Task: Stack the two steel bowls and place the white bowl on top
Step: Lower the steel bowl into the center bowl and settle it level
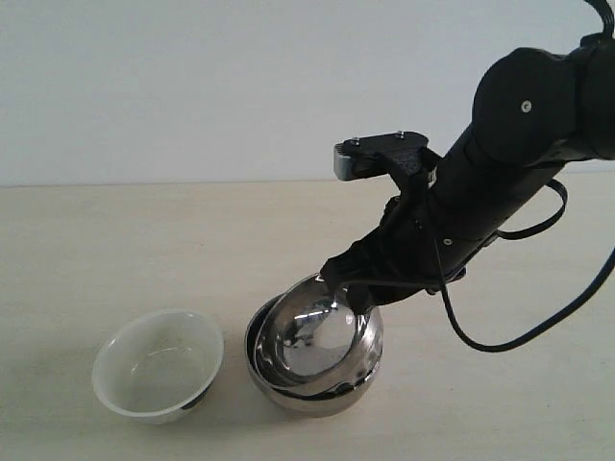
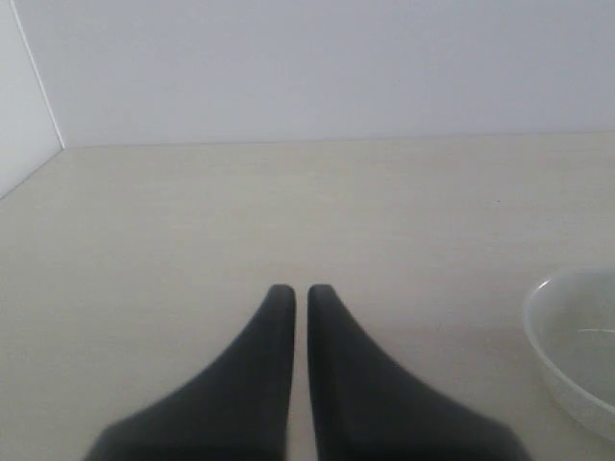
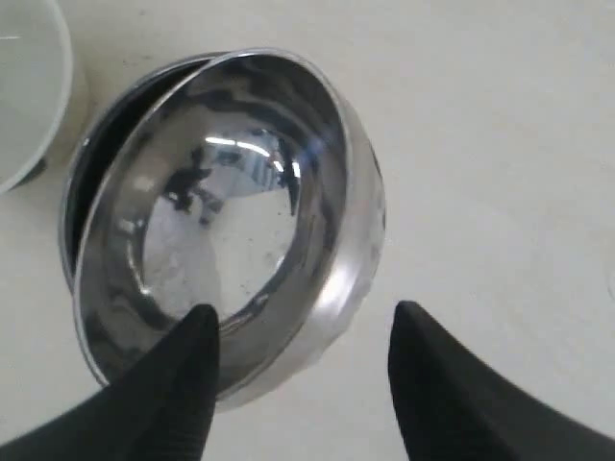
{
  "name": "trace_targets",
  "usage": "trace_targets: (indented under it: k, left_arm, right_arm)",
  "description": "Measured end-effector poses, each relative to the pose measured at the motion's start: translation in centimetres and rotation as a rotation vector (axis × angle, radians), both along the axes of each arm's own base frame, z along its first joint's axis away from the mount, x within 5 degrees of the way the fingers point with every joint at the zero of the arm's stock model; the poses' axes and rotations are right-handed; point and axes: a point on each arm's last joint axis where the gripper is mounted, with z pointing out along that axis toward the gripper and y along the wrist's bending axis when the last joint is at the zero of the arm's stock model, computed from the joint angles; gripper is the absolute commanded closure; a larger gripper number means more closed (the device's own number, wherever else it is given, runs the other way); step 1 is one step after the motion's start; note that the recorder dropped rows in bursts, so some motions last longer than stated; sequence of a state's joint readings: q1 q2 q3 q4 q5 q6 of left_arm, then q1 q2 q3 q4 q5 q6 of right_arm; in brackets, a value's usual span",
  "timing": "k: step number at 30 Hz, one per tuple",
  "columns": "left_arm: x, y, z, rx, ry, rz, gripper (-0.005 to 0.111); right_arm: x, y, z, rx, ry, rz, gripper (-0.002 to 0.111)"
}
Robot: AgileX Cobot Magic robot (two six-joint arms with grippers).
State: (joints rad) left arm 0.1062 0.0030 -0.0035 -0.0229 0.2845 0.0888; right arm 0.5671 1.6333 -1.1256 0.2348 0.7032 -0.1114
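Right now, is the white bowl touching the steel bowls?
Apart. Exterior view shows a strip of table between the white bowl and the steel bowls.

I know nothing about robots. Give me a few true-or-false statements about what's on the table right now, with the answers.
1. The upper steel bowl lies tilted inside the lower steel bowl. True.
2. The white bowl sits on top of them. False: it stands on the table beside them.
3. The left claw is shut and empty. True.
4. The right claw is shut tight. False: its fingers are spread, one on each side of the upper steel bowl's rim.
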Motion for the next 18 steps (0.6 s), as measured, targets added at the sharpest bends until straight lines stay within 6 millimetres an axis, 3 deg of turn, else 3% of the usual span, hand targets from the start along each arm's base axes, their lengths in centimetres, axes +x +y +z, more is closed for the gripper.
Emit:
trace_targets:
  k: [9, 12, 14, 18]
  left_arm:
    - [0.0, 0.0, 0.0, 0.0, 0.0, 0.0, 0.103]
    - [0.0, 0.0, 0.0, 0.0, 0.0, 0.0, 0.103]
    - [0.0, 0.0, 0.0, 0.0, 0.0, 0.0, 0.103]
    - [0.0, 0.0, 0.0, 0.0, 0.0, 0.0, 0.103]
  right_arm:
    - [0.7, 0.4, -2.7, -0.035, 0.08, -0.031, 0.062]
    - [0.8, 0.5, -3.1, -0.033, 0.086, -0.036, 0.078]
    - [0.9, 0.6, -3.1, -0.029, 0.081, -0.039, 0.108]
    - [1.1, 0.7, -3.3, -0.021, 0.066, -0.044, 0.108]
